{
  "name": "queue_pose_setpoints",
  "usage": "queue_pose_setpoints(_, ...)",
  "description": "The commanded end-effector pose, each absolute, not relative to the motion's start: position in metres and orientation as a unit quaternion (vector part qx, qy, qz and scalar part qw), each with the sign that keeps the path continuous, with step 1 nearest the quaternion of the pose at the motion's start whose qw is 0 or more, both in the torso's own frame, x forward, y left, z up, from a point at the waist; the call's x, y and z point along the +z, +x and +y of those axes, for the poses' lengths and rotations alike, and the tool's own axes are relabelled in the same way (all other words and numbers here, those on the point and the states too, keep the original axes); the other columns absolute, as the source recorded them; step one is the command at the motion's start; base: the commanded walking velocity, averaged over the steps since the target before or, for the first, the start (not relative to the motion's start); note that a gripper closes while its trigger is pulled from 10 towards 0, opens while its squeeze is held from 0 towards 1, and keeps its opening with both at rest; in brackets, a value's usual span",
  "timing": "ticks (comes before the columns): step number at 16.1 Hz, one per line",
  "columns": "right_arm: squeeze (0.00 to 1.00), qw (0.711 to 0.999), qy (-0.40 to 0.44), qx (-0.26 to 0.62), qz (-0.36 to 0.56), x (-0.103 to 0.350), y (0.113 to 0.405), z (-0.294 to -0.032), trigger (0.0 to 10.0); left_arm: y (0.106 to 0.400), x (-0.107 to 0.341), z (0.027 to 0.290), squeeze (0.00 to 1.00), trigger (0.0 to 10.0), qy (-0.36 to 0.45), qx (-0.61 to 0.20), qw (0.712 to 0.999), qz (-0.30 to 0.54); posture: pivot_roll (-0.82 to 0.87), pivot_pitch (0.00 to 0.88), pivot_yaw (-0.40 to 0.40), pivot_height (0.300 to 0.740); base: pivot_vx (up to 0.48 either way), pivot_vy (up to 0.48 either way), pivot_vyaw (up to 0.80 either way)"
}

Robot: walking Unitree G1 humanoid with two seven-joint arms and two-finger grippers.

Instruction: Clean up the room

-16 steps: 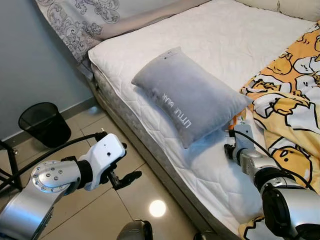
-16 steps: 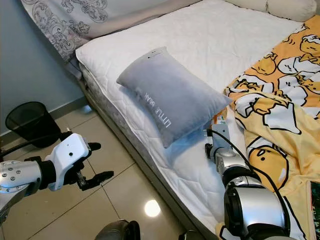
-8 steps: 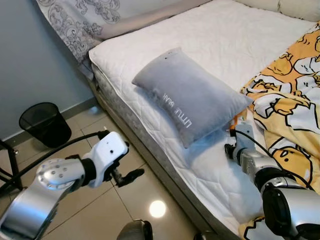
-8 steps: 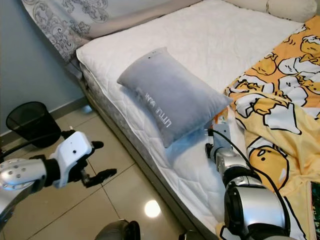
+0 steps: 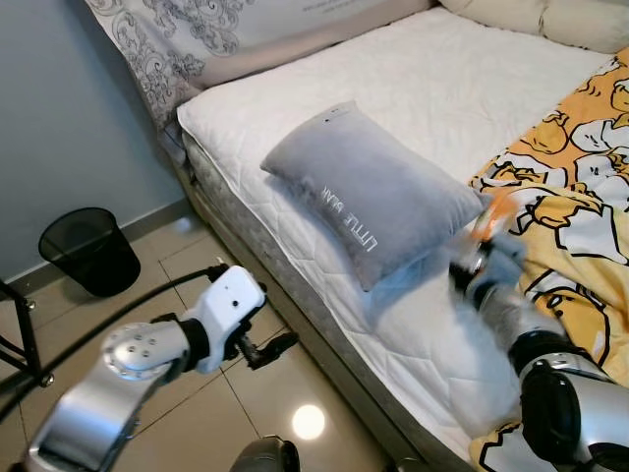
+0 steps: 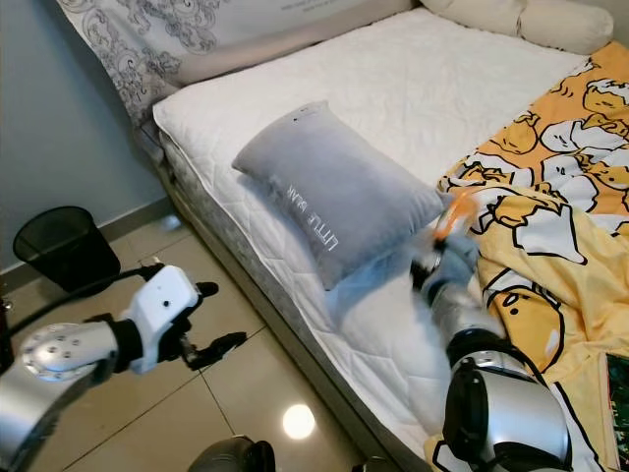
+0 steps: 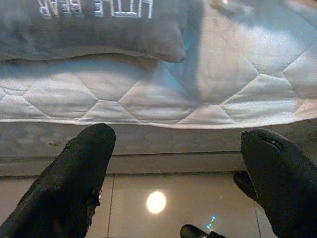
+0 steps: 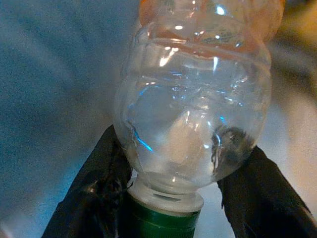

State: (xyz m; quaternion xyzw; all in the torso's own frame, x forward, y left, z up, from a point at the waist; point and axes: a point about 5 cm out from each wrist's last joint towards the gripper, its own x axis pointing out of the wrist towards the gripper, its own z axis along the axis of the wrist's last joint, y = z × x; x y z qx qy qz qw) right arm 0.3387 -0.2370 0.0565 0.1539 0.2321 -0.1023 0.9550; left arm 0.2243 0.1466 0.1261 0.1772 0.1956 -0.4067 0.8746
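Right gripper [image 8: 171, 198] clamps a clear bottle [image 8: 195, 109] — green cap toward wrist; left gripper [image 7: 181, 173] spread.

The right end effector [image 8: 173, 198] was clamped on a bottle [image 8: 195, 106] above the bed [image 5: 413, 88]; the left end effector [image 5: 270, 346] hung spread beside that bed.

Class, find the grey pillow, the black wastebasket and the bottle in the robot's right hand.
grey pillow [image 5: 369, 202], left eye view, middle of its top face.
black wastebasket [image 5: 86, 248], left eye view, mesh side.
bottle [image 8: 195, 114], right wrist view, clear shoulder.
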Motion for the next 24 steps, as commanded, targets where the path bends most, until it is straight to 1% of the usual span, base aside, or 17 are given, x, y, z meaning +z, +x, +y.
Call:
queue_pose_setpoints(1, 0.0, 0.96, 0.183, -0.095, 0.189, 0.066, 0.341, -0.243, 0.0, 0.229, 0.127, 0.145, 0.0, 10.0, 0.184, -0.401, 0.878, 0.184, -0.03, 0.0, 0.088, 0.74, 0.0, 0.0, 0.0)
queue_pose_setpoints(2, 0.0, 0.962, 0.228, -0.073, 0.13, 0.08, 0.343, -0.247, 0.0, 0.233, 0.128, 0.141, 0.0, 10.0, 0.181, -0.402, 0.88, 0.176, -0.05, 0.0, 0.094, 0.74, 0.0, 0.0, 0.0)
queue_pose_setpoints(4, 0.0, 0.958, 0.283, -0.025, 0.034, 0.104, 0.343, -0.251, 0.0, 0.239, 0.126, 0.138, 0.0, 10.0, 0.181, -0.402, 0.882, 0.169, -0.07, 0.0, 0.103, 0.74, 0.0, 0.0, 0.0)
queue_pose_setpoints(7, 0.0, 0.949, 0.313, 0.019, -0.024, 0.117, 0.335, -0.251, 0.0, 0.244, 0.125, 0.134, 0.0, 10.0, 0.18, -0.401, 0.884, 0.162, -0.08, 0.0, 0.105, 0.74, 0.0, 0.0, 0.0)
queue_pose_setpoints(9, 0.0, 0.95, 0.309, 0.037, -0.033, 0.12, 0.331, -0.247, 0.0, 0.245, 0.123, 0.133, 0.0, 10.0, 0.18, -0.401, 0.884, 0.159, -0.08, 0.0, 0.105, 0.74, 0.0, 0.0, 0.0)
queue_pose_setpoints(11, 0.0, 0.951, 0.296, 0.08, -0.049, 0.132, 0.324, -0.235, 0.0, 0.251, 0.123, 0.135, 0.0, 10.0, 0.181, -0.365, 0.902, 0.145, -0.08, 0.0, 0.097, 0.74, 0.0, 0.0, 0.0)
queue_pose_setpoints(12, 0.0, 0.955, 0.268, 0.113, -0.049, 0.14, 0.318, -0.221, 1.1, 0.257, 0.124, 0.139, 0.0, 10.0, 0.178, -0.315, 0.923, 0.133, -0.08, 0.0, 0.095, 0.74, 0.0, 0.0, 0.0)
queue_pose_setpoints(13, 0.0, 0.96, 0.247, 0.121, -0.054, 0.145, 0.314, -0.213, 10.0, 0.262, 0.124, 0.141, 0.0, 10.0, 0.171, -0.278, 0.937, 0.126, -0.08, 0.0, 0.093, 0.74, 0.0, 0.0, 0.0)
queue_pose_setpoints(14, 0.0, 0.958, 0.252, 0.131, -0.05, 0.147, 0.31, -0.203, 10.0, 0.263, 0.125, 0.143, 0.0, 10.0, 0.15, -0.251, 0.948, 0.13, -0.08, 0.0, 0.092, 0.74, 0.0, 0.0, 0.0)
queue_pose_setpoints(15, 0.0, 0.961, 0.235, 0.138, -0.051, 0.147, 0.303, -0.192, 10.0, 0.264, 0.128, 0.145, 0.0, 10.0, 0.126, -0.226, 0.959, 0.118, -0.08, 0.0, 0.093, 0.74, 0.0, 0.0, 0.0)
queue_pose_setpoints(16, 0.0, 0.966, 0.219, 0.126, -0.052, 0.145, 0.298, -0.187, 10.0, 0.263, 0.131, 0.147, 0.0, 10.0, 0.114, -0.211, 0.965, 0.105, -0.08, 0.0, 0.093, 0.74, 0.0, 0.0, 0.0)
queue_pose_setpoints(18, 0.0, 0.968, 0.227, 0.094, -0.048, 0.133, 0.297, -0.178, 10.0, 0.264, 0.133, 0.149, 0.0, 10.0, 0.131, -0.18, 0.972, 0.081, -0.06, 0.0, 0.076, 0.74, 0.0, 0.0, 0.8)
queue_pose_setpoints(19, 0.0, 0.974, 0.207, 0.09, -0.032, 0.129, 0.295, -0.168, 10.0, 0.265, 0.132, 0.153, 0.0, 10.0, 0.157, -0.169, 0.971, 0.068, -0.05, 0.0, 0.071, 0.74, 0.0, 0.0, 0.8)
queue_pose_setpoints(20, 0.0, 0.978, 0.175, 0.11, -0.014, 0.125, 0.292, -0.158, 10.0, 0.266, 0.131, 0.158, 0.0, 10.0, 0.158, -0.145, 0.974, 0.069, -0.05, 0.0, 0.07, 0.74, 0.0, 0.0, 0.8)
queue_pose_setpoints(21, 0.0, 0.981, 0.159, 0.115, -0.008, 0.124, 0.292, -0.154, 10.0, 0.267, 0.13, 0.162, 0.0, 10.0, 0.156, -0.135, 0.975, 0.078, -0.05, 0.0, 0.076, 0.74, 0.0, 0.0, 0.8)
queue_pose_setpoints(22, 0.0, 0.982, 0.149, 0.115, 0.002, 0.121, 0.29, -0.148, 10.0, 0.269, 0.127, 0.167, 0.0, 10.0, 0.172, -0.12, 0.974, 0.082, -0.05, 0.0, 0.082, 0.74, 0.0, 0.0, 0.8)
queue_pose_setpoints(24, 0.0, 0.984, 0.137, 0.114, 0.016, 0.114, 0.29, -0.139, 10.0, 0.274, 0.127, 0.174, 0.0, 10.0, 0.161, -0.084, 0.98, 0.083, -0.04, 0.0, 0.083, 0.74, 0.0, 0.0, 0.8)
